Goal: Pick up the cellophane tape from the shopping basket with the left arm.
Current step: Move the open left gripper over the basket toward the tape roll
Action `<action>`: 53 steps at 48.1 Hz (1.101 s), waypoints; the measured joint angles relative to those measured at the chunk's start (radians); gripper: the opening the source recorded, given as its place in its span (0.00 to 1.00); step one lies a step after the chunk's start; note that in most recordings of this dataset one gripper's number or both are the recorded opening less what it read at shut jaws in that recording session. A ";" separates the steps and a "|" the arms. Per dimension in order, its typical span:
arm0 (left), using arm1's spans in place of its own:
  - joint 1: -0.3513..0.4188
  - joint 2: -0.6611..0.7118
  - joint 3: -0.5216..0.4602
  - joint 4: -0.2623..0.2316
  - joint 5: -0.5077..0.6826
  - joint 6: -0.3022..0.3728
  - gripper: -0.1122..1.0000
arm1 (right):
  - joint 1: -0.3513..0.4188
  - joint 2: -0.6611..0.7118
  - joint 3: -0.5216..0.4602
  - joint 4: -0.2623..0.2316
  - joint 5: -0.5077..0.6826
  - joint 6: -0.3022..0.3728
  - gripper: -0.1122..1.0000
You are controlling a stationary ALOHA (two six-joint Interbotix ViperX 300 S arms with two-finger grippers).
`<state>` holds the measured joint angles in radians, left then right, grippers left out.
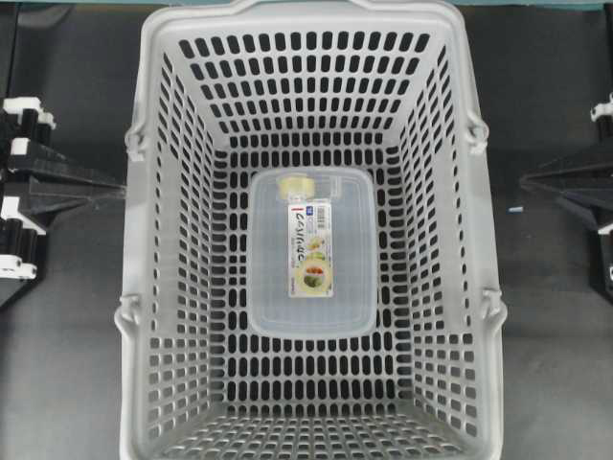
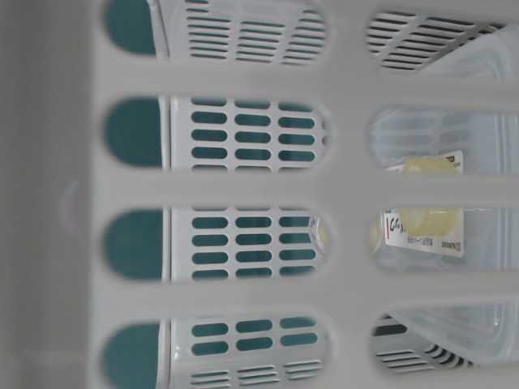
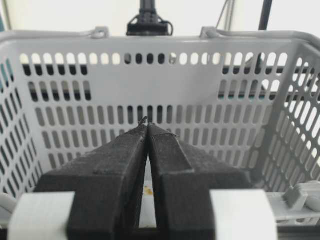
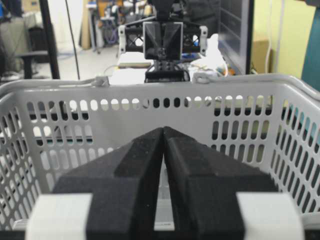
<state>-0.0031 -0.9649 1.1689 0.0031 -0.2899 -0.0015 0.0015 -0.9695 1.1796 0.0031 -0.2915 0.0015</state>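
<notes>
The cellophane tape [image 1: 310, 251] sits on the lid of a clear plastic container in the shopping basket [image 1: 153, 115], in the middle of the overhead frame, the container's white label facing up and the pale roll toward the top edge of the label. The left gripper [image 3: 147, 124] sits outside the basket at the left edge of that frame, its fingers pressed together with nothing between them; the right gripper [image 4: 163, 131] at the right edge is likewise closed and empty.

Judging from this, the reach has not begun. To do it well, the left arm should rise above the near rim first, spread its fingers before descending, then come straight down over the roll — not slanting in, since the tall slotted walls leave little room. The roll is small and round, so gripping across a narrow edge looks safer than pinching the broad face.

Count: one tape roll, one plastic container, one basket with two handles, two grippers.
</notes>
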 measured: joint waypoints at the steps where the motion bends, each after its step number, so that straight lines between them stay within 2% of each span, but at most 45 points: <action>1: 0.000 0.000 0.000 -0.002 0.000 -0.002 0.15 | 0.000 0.000 0.000 0.000 0.002 0.000 0.11; 5: 0.000 0.011 -0.064 0.025 0.095 -0.032 0.10 | 0.002 0.000 0.000 0.002 0.003 0.005 0.11; 15: 0.000 0.130 -0.388 0.035 0.558 -0.061 0.10 | 0.006 -0.021 0.000 0.006 0.067 0.037 0.11; 31: -0.011 0.515 -0.884 0.037 1.203 -0.061 0.10 | 0.014 -0.054 -0.003 0.006 0.150 0.055 0.11; 37: -0.011 0.649 -1.022 0.038 1.401 -0.052 0.10 | 0.014 -0.060 -0.005 0.008 0.156 0.057 0.11; 44: -0.011 0.790 -1.175 0.038 1.534 -0.044 0.10 | 0.020 -0.064 -0.005 0.008 0.158 0.057 0.11; 53: -0.012 0.891 -1.290 0.040 1.562 -0.043 0.10 | 0.025 -0.066 -0.005 0.008 0.158 0.057 0.11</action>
<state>-0.0153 -0.0736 -0.1212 0.0430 1.2717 -0.0445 0.0261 -1.0354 1.1750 0.0107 -0.1335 0.0583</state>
